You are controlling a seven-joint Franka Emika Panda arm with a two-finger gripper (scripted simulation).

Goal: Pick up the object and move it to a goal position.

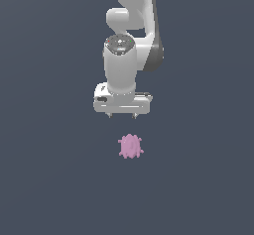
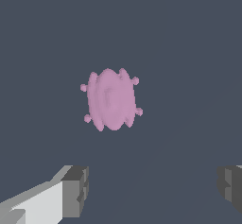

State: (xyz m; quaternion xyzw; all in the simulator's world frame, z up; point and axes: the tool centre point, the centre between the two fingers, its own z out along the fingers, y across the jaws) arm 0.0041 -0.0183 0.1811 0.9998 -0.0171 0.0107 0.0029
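Below the gripper [image 1: 122, 116], well apart from the fingertips, lies the object [image 1: 130, 146], nothing gripped. Fingers [image 2: 75, 191] spread wide. Looks small, light, likely rigid; knobs could slip, so pinch across the smooth narrow middle [image 2: 111, 99], not the knobby rim.

The white gripper [image 1: 121, 116] points down with its short fingertips spread apart, clear of the pink knobbed object [image 1: 130, 146] lying just below it.
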